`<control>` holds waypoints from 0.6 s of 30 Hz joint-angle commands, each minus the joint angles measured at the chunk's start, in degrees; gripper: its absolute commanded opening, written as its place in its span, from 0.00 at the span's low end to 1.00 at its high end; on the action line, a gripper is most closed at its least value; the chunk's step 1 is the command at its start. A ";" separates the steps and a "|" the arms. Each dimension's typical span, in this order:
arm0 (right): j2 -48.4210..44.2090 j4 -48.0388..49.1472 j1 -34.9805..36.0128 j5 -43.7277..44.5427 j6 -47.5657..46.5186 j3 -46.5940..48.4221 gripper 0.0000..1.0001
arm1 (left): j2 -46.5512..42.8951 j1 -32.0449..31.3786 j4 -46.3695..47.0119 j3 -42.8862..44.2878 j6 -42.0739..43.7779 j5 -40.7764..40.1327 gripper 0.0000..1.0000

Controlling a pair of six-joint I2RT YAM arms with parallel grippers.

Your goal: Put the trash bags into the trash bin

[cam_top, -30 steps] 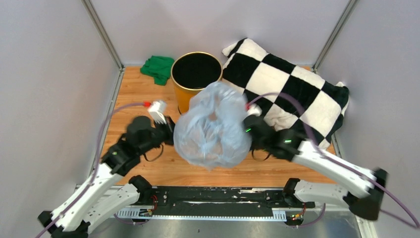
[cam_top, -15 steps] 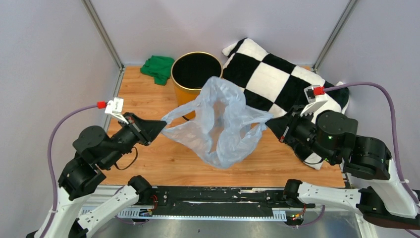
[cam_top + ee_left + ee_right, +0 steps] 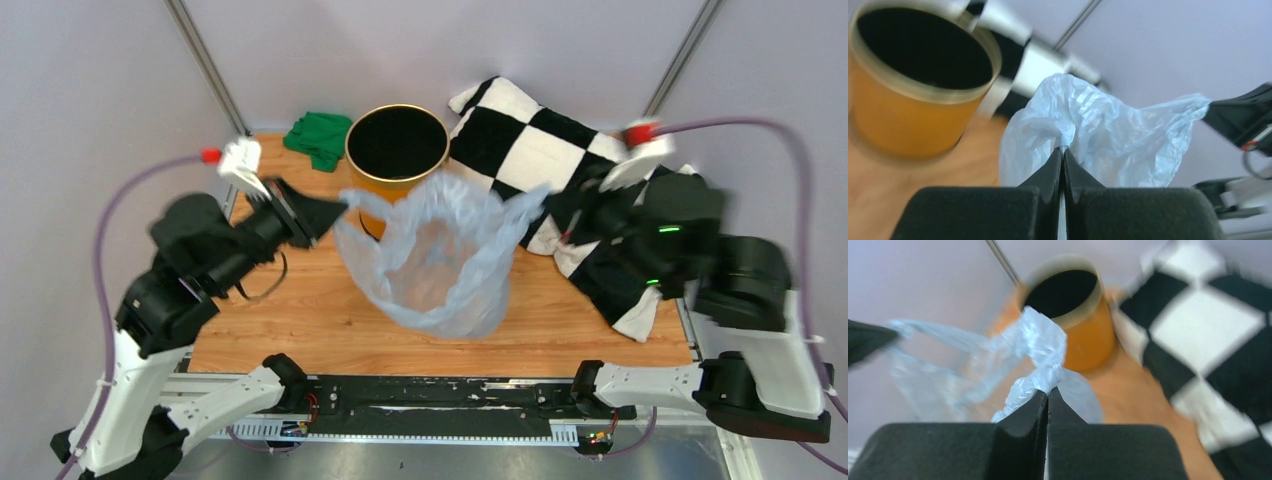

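Holding the bag (image 3: 435,260) by two opposite edges, I have my left end effector (image 3: 1063,150) pinched fully closed on one bunch of plastic and my right end effector (image 3: 1048,390) closed on another. That stretches the mouth wide while the body hangs between them, just in front of the bin (image 3: 898,125) at the far edge of the surface (image 3: 300,330). Spread like this, I judge it easier to carry over the rim.

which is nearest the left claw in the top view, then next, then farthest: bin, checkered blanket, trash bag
1. trash bag, pinched in the left claw
2. trash bin, just behind it at centre back
3. checkered blanket, off to the right
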 commanded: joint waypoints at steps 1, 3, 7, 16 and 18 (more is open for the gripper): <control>-0.06 12.92 -0.72 0.24 -17.50 19.77 0.00 | 9.29 -0.30 15.48 18.05 3.34 5.06 0.00; -2.89 18.37 -0.72 -2.04 -17.91 16.38 0.00 | 10.12 -0.30 17.81 19.66 3.02 5.80 0.00; -8.87 18.19 -0.72 -4.01 -8.81 -11.22 0.00 | 6.63 -0.68 18.24 -1.94 2.47 9.85 0.00; -24.13 14.87 11.61 -12.00 19.32 -54.31 0.00 | -28.09 -9.88 5.26 -42.75 -5.69 6.41 0.00; -24.30 8.07 11.67 -6.93 15.08 -41.97 0.00 | -28.79 -9.88 2.71 -35.75 -4.83 5.70 0.00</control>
